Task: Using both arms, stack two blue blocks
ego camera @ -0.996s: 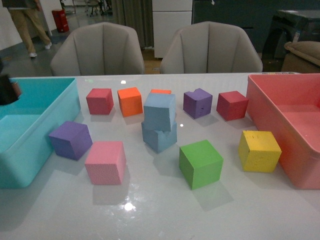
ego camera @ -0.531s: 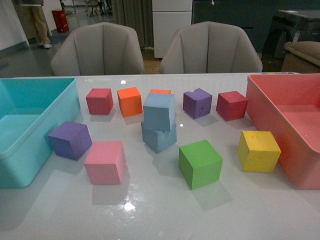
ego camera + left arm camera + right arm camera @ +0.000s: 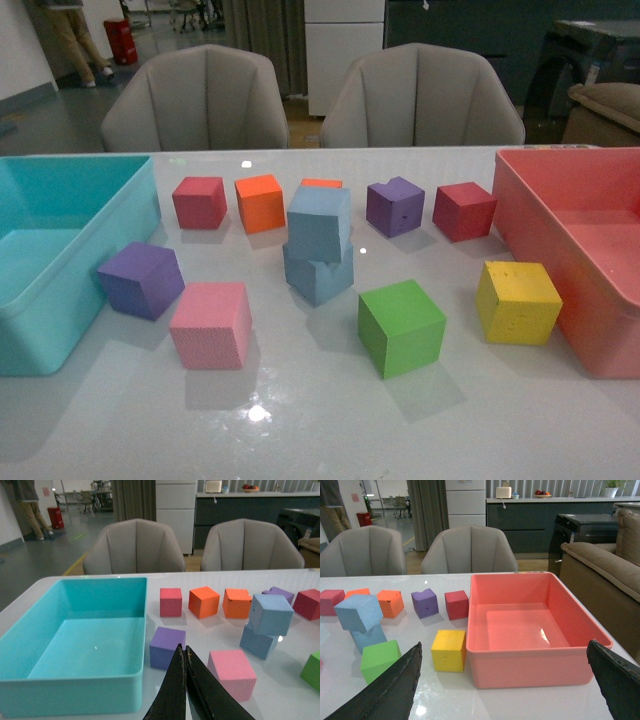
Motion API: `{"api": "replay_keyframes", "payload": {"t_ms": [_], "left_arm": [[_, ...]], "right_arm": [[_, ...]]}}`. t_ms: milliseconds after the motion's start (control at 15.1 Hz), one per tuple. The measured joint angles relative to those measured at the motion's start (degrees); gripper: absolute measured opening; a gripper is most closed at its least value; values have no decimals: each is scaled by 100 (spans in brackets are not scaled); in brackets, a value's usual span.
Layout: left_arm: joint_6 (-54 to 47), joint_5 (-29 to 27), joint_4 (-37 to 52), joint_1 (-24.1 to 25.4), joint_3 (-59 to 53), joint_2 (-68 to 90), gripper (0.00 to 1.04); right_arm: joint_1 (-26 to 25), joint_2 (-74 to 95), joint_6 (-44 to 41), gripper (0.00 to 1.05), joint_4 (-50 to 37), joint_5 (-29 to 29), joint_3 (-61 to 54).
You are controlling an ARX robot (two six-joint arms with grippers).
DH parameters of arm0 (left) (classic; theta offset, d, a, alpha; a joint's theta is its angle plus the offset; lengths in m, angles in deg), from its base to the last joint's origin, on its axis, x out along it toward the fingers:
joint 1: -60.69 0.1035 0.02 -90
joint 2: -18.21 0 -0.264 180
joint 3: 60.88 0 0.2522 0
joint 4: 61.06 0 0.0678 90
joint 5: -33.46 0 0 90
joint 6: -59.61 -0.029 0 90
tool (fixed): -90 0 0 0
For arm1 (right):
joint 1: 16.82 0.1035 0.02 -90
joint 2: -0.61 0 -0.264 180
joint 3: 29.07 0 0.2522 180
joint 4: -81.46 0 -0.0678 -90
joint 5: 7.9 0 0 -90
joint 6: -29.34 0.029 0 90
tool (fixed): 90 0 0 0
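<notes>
We are seeing the upper blue block (image 3: 320, 221) resting skewed on the lower blue block (image 3: 318, 272) mid-table, stack unchanged, our left gripper (image 3: 184, 652) now retracted, closed and empty, our right gripper (image 3: 502, 657) wide open, empty.

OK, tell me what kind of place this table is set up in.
Probably an office lounge or a lab's break area, not a home. Two grey upholstered chairs face a white table, a dark counter with a fruit bowl runs behind, and a person walks an open floor beside a red bin.
</notes>
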Motion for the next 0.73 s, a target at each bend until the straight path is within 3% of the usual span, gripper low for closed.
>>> {"api": "replay_keyframes", "payload": {"t_ms": [731], "left_arm": [[0,0,-1945,0,-2,-2028,2]], "right_arm": [[0,0,0,98,2,0,0]]}}
